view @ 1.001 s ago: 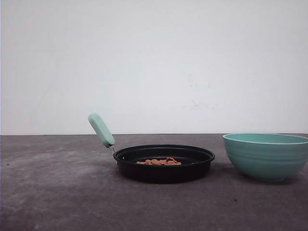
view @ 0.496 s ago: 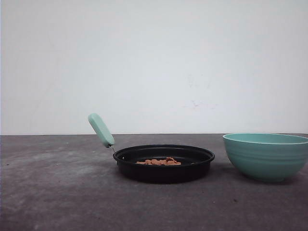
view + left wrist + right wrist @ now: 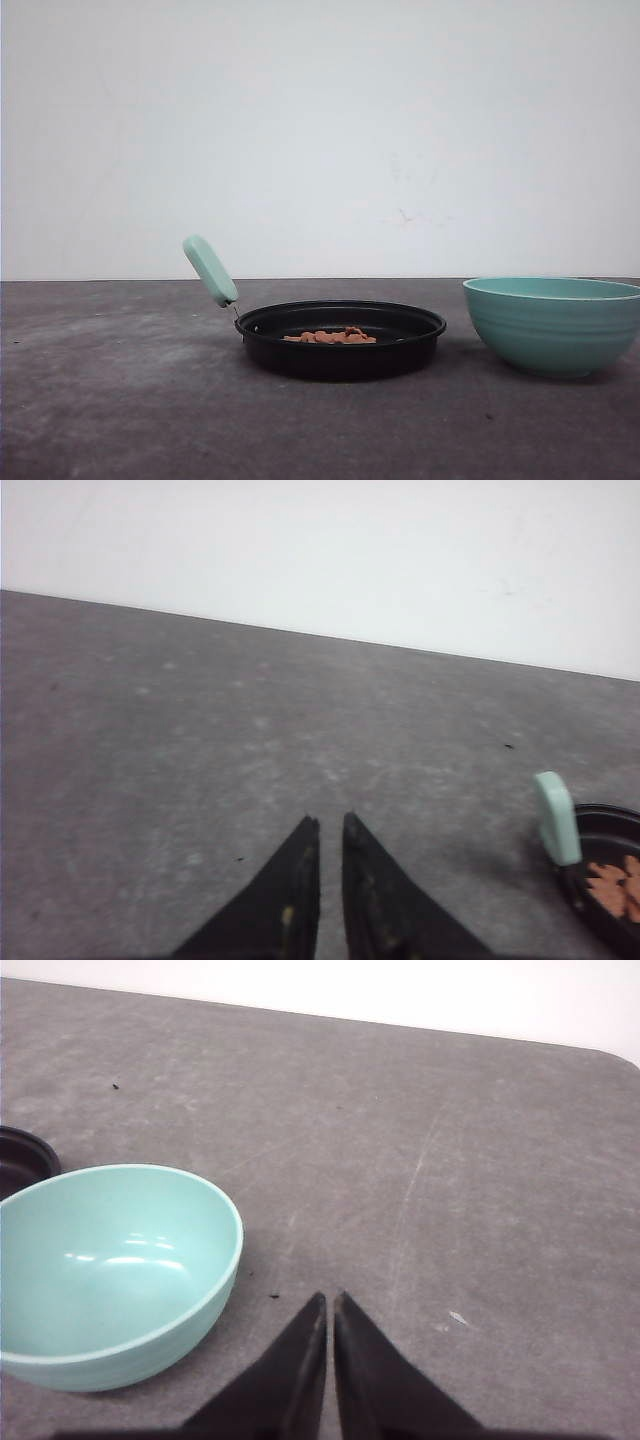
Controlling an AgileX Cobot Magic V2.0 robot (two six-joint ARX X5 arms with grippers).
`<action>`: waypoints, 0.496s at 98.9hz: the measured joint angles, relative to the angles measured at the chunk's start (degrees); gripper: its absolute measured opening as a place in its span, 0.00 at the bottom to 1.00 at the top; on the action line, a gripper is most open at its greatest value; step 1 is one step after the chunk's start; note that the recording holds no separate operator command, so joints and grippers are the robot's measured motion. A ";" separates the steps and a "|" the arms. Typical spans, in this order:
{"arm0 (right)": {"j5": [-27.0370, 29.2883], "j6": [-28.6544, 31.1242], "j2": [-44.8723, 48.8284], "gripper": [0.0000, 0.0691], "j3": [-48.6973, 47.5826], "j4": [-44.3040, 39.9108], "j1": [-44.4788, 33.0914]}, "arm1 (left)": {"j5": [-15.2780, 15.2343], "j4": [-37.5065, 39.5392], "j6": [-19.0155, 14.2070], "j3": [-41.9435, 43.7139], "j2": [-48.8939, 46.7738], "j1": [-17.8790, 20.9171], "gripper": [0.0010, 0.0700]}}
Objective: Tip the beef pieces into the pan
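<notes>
The left gripper (image 3: 327, 822) and the right gripper (image 3: 329, 1300) each hold their two black pointed fingers nearly together on nothing, above the grey mottled table (image 3: 120, 400). One shallow round black pan (image 3: 340, 338) with a mint-green handle (image 3: 210, 270) stands upright, the reddish-brown beef pieces (image 3: 330, 336) heaped inside it. One smooth teal ribbed bowl (image 3: 552, 325) sits apart on its right.

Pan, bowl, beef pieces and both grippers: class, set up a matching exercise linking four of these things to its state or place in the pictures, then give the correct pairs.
Things:
1. beef pieces
2. bowl
3. pan handle
4. left gripper

States:
A. teal, nothing inside
B. shut, above bare table
C. mint-green, slanting up from the rim
D. heaped inside the black pan

Pairs: 1-D, 2-A, 3-C, 4-B
</notes>
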 joint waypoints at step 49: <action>0.00 0.00 0.00 0.02 0.00 0.00 0.00 | -8.22 -5.49 4.17 0.00 0.00 -0.13 0.01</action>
